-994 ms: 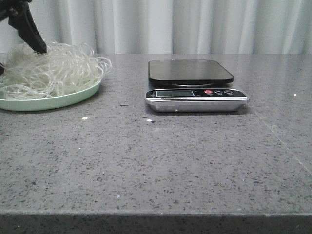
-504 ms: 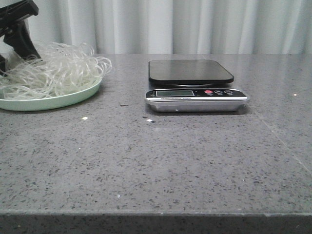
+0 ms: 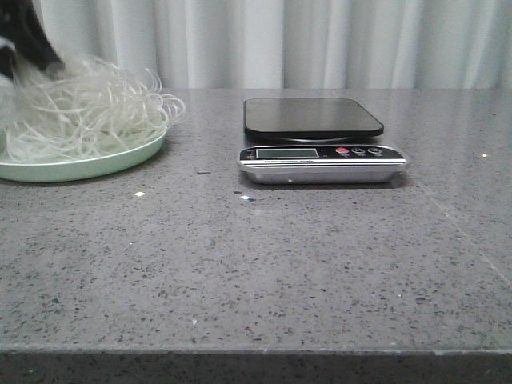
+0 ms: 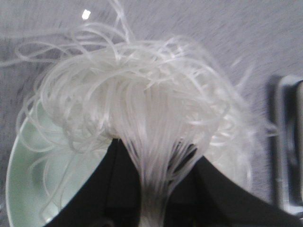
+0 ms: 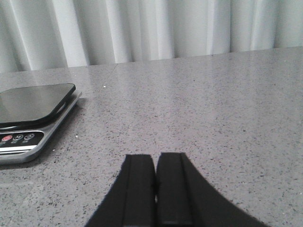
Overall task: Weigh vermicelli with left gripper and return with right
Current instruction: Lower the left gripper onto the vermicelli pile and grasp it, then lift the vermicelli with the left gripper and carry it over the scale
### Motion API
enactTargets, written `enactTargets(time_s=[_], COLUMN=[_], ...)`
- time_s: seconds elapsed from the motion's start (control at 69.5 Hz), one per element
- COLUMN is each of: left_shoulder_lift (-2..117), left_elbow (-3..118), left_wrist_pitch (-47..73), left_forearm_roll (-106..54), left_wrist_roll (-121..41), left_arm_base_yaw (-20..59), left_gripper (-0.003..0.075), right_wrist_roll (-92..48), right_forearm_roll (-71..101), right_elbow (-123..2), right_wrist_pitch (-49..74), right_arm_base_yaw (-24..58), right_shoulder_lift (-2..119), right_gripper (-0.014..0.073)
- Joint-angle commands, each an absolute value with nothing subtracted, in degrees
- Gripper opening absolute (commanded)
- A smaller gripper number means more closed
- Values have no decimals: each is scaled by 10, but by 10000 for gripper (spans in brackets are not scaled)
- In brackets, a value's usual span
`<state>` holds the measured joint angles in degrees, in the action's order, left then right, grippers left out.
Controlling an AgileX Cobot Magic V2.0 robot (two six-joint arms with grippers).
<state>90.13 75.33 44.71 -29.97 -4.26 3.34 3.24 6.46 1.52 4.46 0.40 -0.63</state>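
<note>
vermicelli (image 3: 88, 112) now lifting off plate (image 3: 96, 164) | left hand (image 4: 154, 198) clamped on strands

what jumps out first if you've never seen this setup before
The eye goes first to the vermicelli, a fluffy whitish tangle over the pale green plate at the table's far left, its strands pinched in the black left gripper. Next is the digital scale at centre back, its dark platform bare. The right gripper hangs shut over bare grey table, right of the scale.
</note>
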Motion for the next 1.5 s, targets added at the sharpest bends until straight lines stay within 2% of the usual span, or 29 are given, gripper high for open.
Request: enactTargets(time_s=[0.0,0.173,0.36,0.533,0.749,1.066,1.483], left_shoulder_lift=[856,843,845,856,920,1014,1074], left_elbow=[815,921,1009,1013,1013,1013,1013], left_wrist_pitch=[437,453,409,333,318,319,338], left_forearm_roll=[-321,-326,-326,-326,-326,-299,-300], left_wrist_roll=[-47,-55,-62,-62,-62,-62,-62], left_arm_base_yaw=[37,66,157,238,312,327,327], left_gripper=[134,134,134,134,134,134,135], right_wrist_roll=[31,31,31,31,31,31,31], right_forearm_roll=[67,67,67,67,67,67,67], right_elbow=[12,12,12,12,12,12,12], right_wrist_pitch=[-6,-6,-6,-6,-6,-6,-6], right_arm_base_yaw=[1,1,1,1,1,1,1], right_shoulder_lift=[-15,-15,-15,-15,-15,-15,-15], right_gripper=[151,151,151,151,151,151,151])
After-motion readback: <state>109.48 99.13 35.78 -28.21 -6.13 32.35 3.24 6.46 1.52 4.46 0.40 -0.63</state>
